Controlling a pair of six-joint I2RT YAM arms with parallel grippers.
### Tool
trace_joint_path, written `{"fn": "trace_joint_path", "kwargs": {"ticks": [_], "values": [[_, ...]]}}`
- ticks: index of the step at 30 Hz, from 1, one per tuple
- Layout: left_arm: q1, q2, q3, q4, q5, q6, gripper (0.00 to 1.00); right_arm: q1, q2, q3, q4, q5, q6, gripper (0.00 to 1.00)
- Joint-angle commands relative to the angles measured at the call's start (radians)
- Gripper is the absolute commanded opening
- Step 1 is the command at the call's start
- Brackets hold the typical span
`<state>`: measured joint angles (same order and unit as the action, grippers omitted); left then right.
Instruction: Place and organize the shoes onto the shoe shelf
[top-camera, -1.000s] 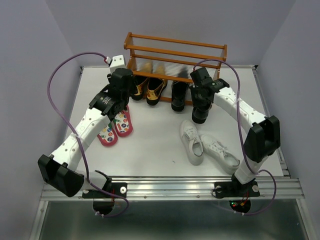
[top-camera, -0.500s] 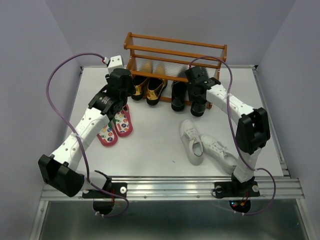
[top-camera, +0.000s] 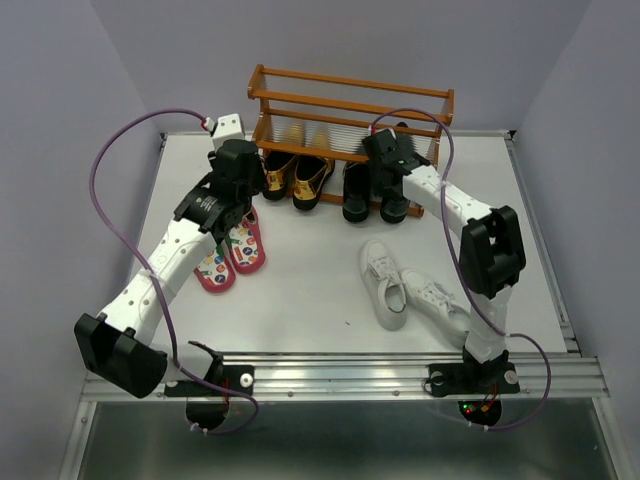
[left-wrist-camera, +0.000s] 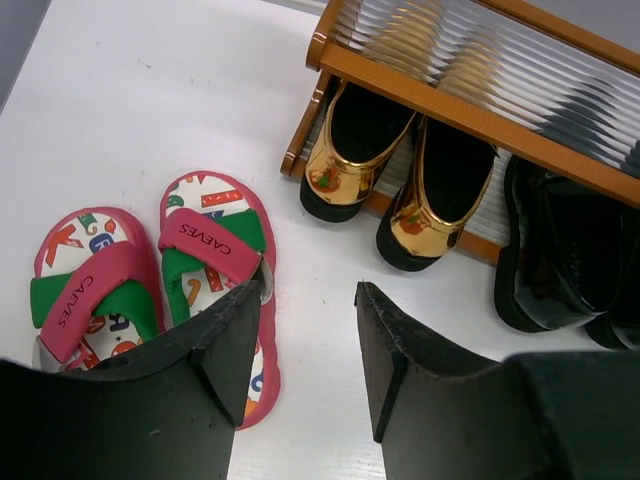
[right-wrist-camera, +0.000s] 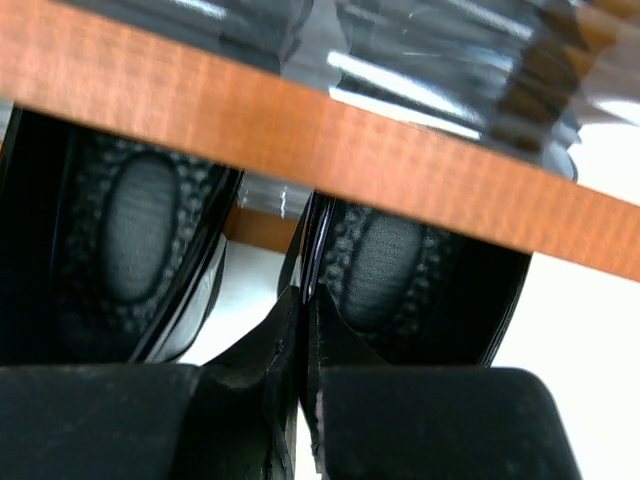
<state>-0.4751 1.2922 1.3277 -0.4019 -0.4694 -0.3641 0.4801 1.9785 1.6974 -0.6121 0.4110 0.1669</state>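
Top view gives me the layout. The shoe shelf (top-camera: 350, 98) is at the back of the table (top-camera: 320, 310). Gold loafers (top-camera: 300, 178) and black boots (top-camera: 372, 192) are side by side in its bottom tier, heels poking out front. Pink flip-flops (top-camera: 232, 252) lie paired on the table at left. White sneakers (top-camera: 415, 292) lie loose at right, well apart from the shelf.

From up there I can't read either set of jaws, because the wrists cover them.

Left wrist view sorts that arm out. The left gripper (left-wrist-camera: 308, 335) is spread with nothing between its fingers (left-wrist-camera: 235, 335), above bare table. The flip-flops (left-wrist-camera: 150, 265) are just to its left, with one finger overlapping a sole edge in view. The loafers (left-wrist-camera: 400, 170) are ahead under the front rail, with one boot (left-wrist-camera: 560, 250) to the right.

Right wrist view sits close under the shelf rail (right-wrist-camera: 400, 150). It shows both boot openings (right-wrist-camera: 130, 230), which the top view doesn't. The right gripper (right-wrist-camera: 305, 315) is pinched tight on the thin collar edge of the right-hand boot, with no gap visible.
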Motion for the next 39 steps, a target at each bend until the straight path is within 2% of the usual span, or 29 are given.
{"fn": "trace_joint_path", "kwargs": {"ticks": [1,8,10,12,14,26,30,35,39], "values": [[0.009,-0.053,-0.010,0.020,-0.008,0.014,0.54,0.009,-0.001,0.088,0.129,0.088,-0.046,0.01],[0.009,-0.059,-0.009,0.011,-0.014,0.019,0.54,0.009,0.031,0.107,0.129,0.075,-0.046,0.02],[0.010,-0.062,-0.010,0.011,-0.017,0.019,0.54,0.009,0.031,0.096,0.129,0.063,-0.037,0.14],[0.009,-0.062,-0.010,0.011,-0.017,0.021,0.54,0.009,0.026,0.084,0.127,0.054,-0.027,0.35],[0.009,-0.062,-0.010,0.011,-0.014,0.019,0.54,0.009,0.016,0.070,0.129,0.049,-0.014,0.48],[0.010,-0.033,0.004,-0.024,-0.041,0.024,0.54,0.029,-0.124,0.036,0.000,-0.014,0.078,0.61],[0.024,-0.004,0.027,-0.101,-0.124,0.011,0.54,0.041,-0.222,0.057,-0.098,-0.070,0.131,0.64],[0.050,-0.022,0.014,-0.106,-0.115,0.008,0.54,0.064,-0.381,0.005,-0.176,-0.139,0.166,0.70],[0.056,-0.001,0.099,-0.172,-0.104,0.001,0.54,0.098,-0.441,-0.059,-0.339,-0.193,0.189,0.70]]}}
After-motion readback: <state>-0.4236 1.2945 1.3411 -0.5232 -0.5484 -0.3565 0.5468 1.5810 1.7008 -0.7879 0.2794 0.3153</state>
